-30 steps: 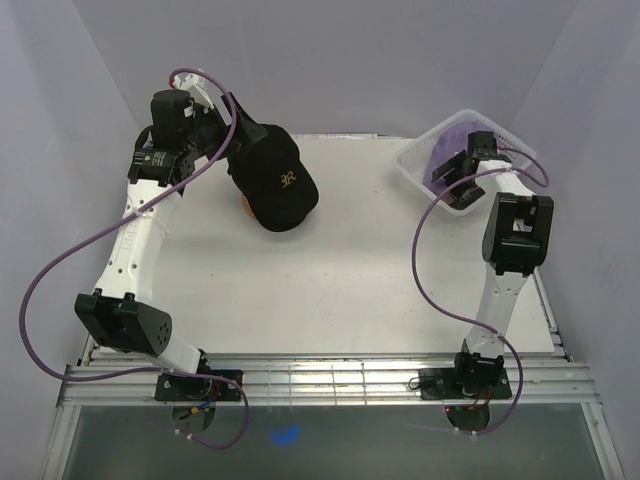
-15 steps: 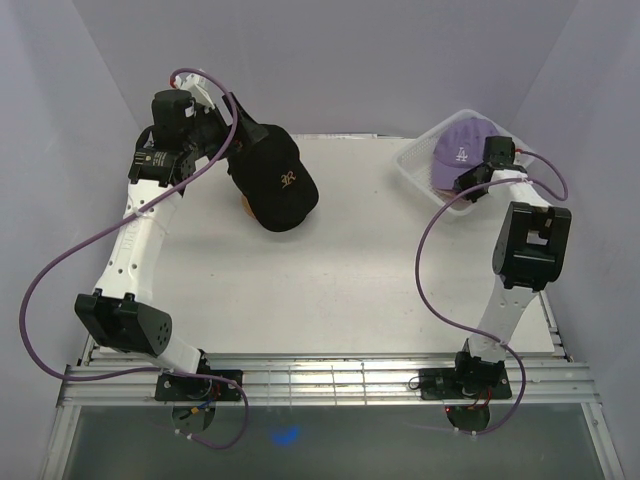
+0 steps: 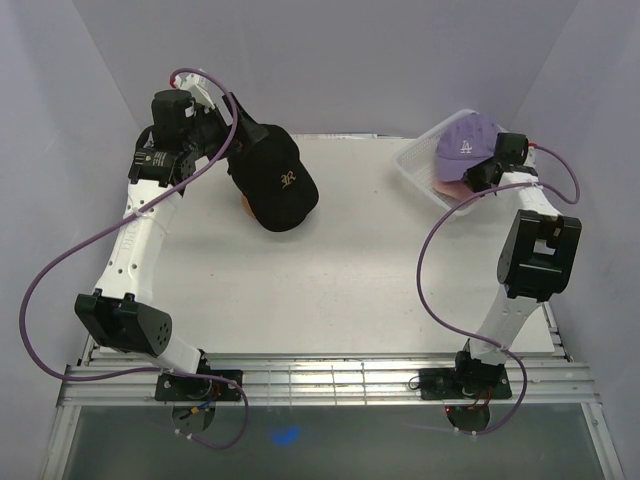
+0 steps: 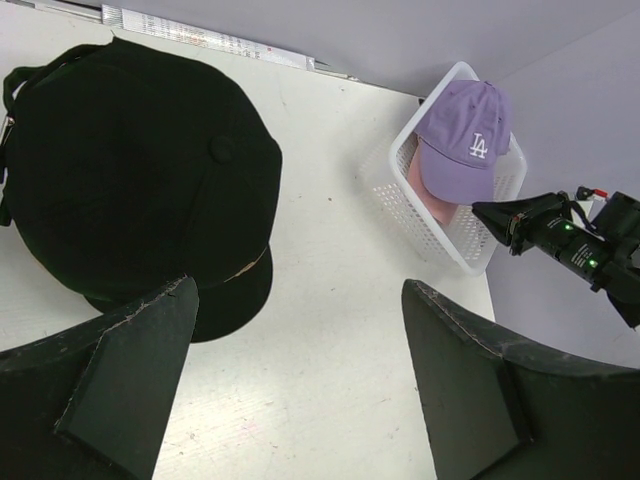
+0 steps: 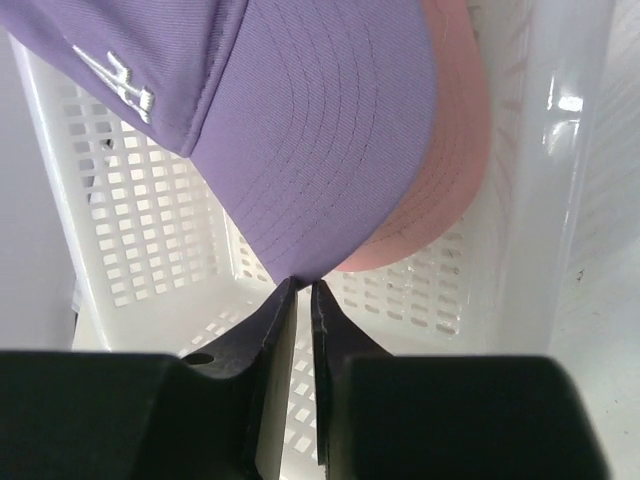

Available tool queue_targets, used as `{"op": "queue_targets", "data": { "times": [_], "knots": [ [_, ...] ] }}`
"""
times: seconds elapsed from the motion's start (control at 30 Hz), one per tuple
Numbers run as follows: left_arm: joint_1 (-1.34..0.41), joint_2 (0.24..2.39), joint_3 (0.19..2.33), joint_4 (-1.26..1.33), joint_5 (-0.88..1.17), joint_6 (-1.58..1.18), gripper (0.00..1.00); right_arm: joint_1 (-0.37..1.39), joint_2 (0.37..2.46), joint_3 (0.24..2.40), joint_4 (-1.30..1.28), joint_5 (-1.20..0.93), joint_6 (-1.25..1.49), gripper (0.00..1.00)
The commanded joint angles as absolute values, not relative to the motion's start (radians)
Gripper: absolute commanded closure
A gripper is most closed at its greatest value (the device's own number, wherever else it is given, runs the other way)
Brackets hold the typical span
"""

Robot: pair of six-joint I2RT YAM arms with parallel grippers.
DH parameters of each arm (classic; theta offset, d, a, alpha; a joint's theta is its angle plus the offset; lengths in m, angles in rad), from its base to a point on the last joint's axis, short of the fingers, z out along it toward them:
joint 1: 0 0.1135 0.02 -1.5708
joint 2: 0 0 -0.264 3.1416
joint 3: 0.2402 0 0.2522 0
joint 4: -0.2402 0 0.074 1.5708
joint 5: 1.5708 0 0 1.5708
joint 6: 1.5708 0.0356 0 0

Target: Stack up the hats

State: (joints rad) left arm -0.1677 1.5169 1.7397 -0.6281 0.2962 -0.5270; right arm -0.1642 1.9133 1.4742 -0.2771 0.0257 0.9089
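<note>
- Straight ahead of my right gripper (image 5: 297, 285), the lavender cap (image 5: 300, 130) points its brim back at me, and the jaws are pinched narrow on the brim's edge.
- Beneath it, in the same white basket (image 5: 130, 250), lies a pink cap (image 5: 440, 170).
- Far off to that gripper's left, the black cap (image 3: 275, 180) sits near my left gripper (image 4: 300, 288), which stands wide and holds nothing.

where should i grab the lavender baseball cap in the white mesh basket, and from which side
Grip the brim of the lavender fabric baseball cap at its front edge, coming from the brim end. It juts out flat and thin past the pink fabric cap under it in the white plastic mesh basket, while the crown is a wide soft dome. The right fingers pinch there.
</note>
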Motion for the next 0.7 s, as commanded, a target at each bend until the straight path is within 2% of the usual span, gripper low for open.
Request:
{"op": "queue_targets", "data": {
  "times": [0.0,0.1,0.2,0.33,0.47,0.63,0.67],
  "knots": [
    [-0.173,1.479,1.729,-0.626,0.288,-0.515,0.07,-0.181,1.842,1.470,-0.210,0.037,0.922,0.84],
    [-0.175,1.477,1.730,-0.626,0.287,-0.515,0.07,-0.196,1.824,1.453,-0.186,0.035,0.933,0.84],
    [-0.173,1.479,1.733,-0.626,0.287,-0.514,0.07,-0.209,1.786,1.384,-0.091,0.025,0.956,0.78],
    [-0.175,1.486,1.744,-0.632,0.287,-0.512,0.07,-0.225,1.772,1.318,0.041,0.011,0.977,0.63],
    [-0.176,1.489,1.755,-0.640,0.279,-0.508,0.07,-0.233,1.781,1.281,0.158,-0.049,0.991,0.53],
    [-0.179,1.488,1.753,-0.643,0.272,-0.508,0.07,-0.230,1.811,1.282,0.091,-0.069,1.011,0.30],
    [-0.178,1.494,1.755,-0.643,0.273,-0.511,0.07,-0.227,1.822,1.296,0.063,-0.083,1.012,0.29]
  ]
}}
